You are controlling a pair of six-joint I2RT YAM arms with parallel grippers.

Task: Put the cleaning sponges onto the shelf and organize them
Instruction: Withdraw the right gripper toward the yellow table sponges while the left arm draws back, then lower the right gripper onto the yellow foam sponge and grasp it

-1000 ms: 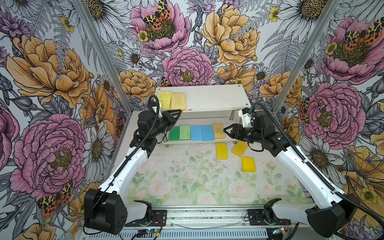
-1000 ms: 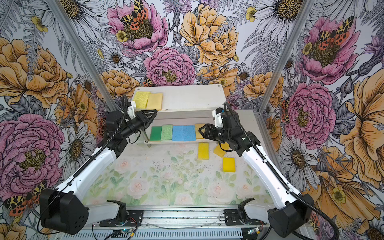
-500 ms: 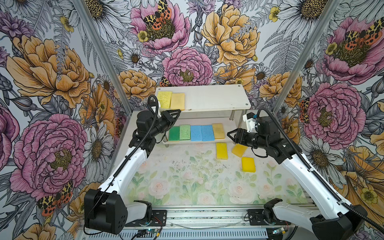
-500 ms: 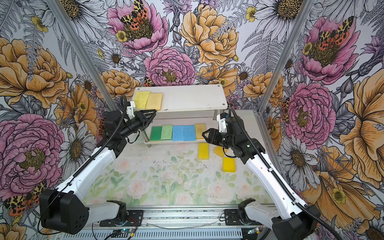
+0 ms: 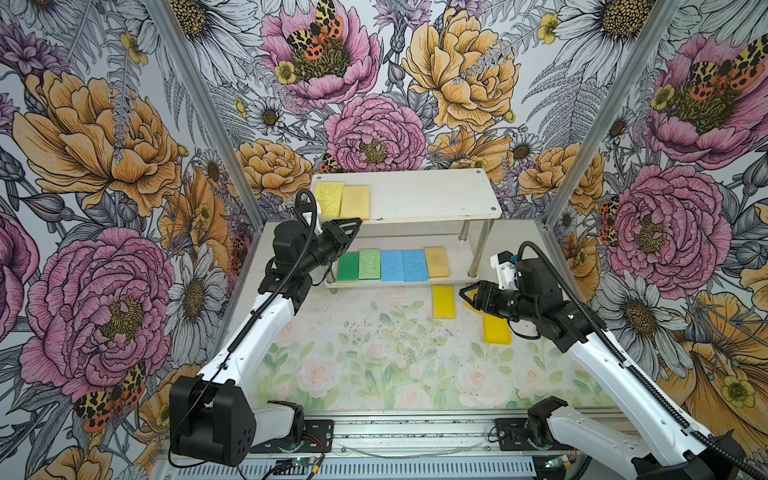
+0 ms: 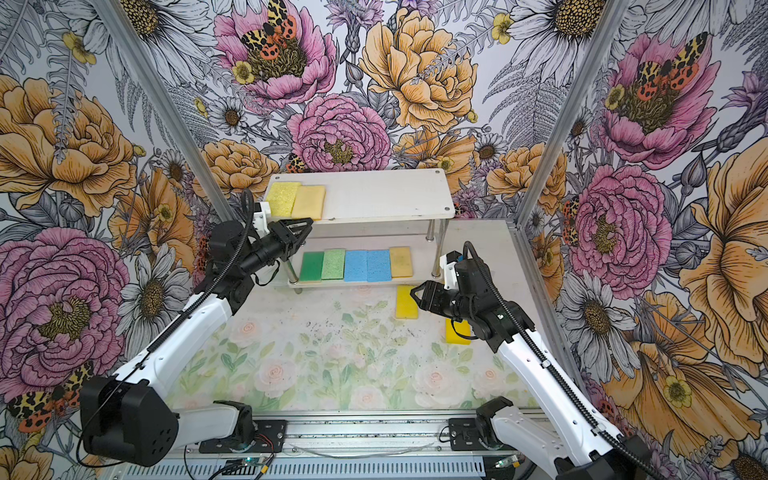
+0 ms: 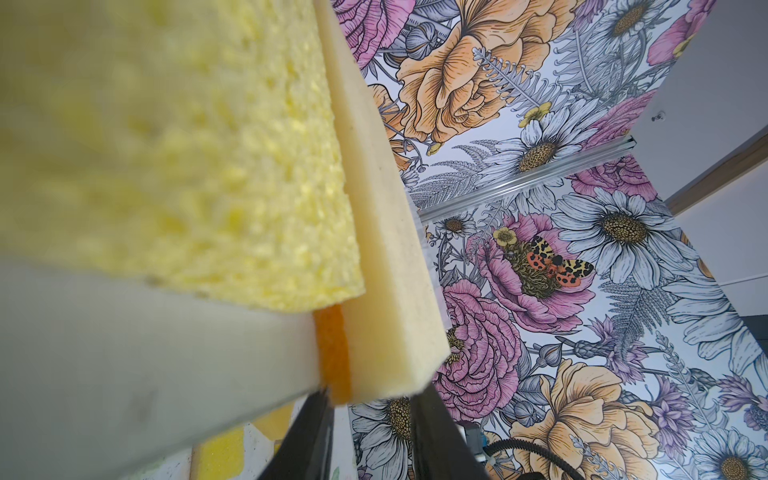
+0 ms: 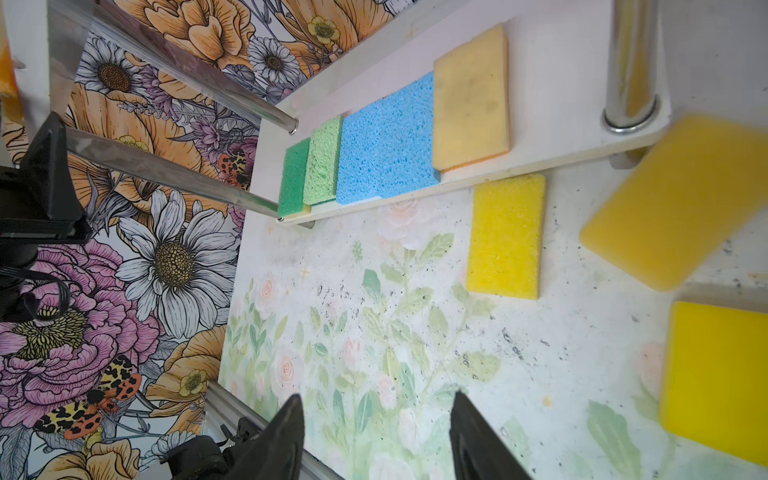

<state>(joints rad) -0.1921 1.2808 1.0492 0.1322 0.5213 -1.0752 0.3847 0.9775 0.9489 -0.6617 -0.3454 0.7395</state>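
The white shelf (image 5: 432,195) stands at the back. A yellow sponge (image 5: 329,198) and a tan sponge (image 5: 355,201) lie at the left of its top board. My left gripper (image 5: 353,223) is at that board's front edge, its fingertips against both faces of the tan sponge's near end (image 7: 395,357). The lower board (image 8: 561,83) carries dark green (image 5: 348,266), light green (image 5: 369,263), two blue (image 5: 403,266) and a tan sponge (image 5: 436,262). Three yellow sponges lie on the table (image 8: 505,237) (image 8: 673,199) (image 8: 719,374). My right gripper (image 5: 467,293) hangs open and empty over them.
Shiny metal posts (image 5: 478,249) stand at the shelf's right end, close to my right gripper. Flower-printed walls close in the back and both sides. The pale floral table top (image 5: 374,353) stretches toward the front rail.
My right gripper has dropped away from the shelf's right end toward the table and the loose yellow sponges. The left gripper has stayed at the top board's edge.
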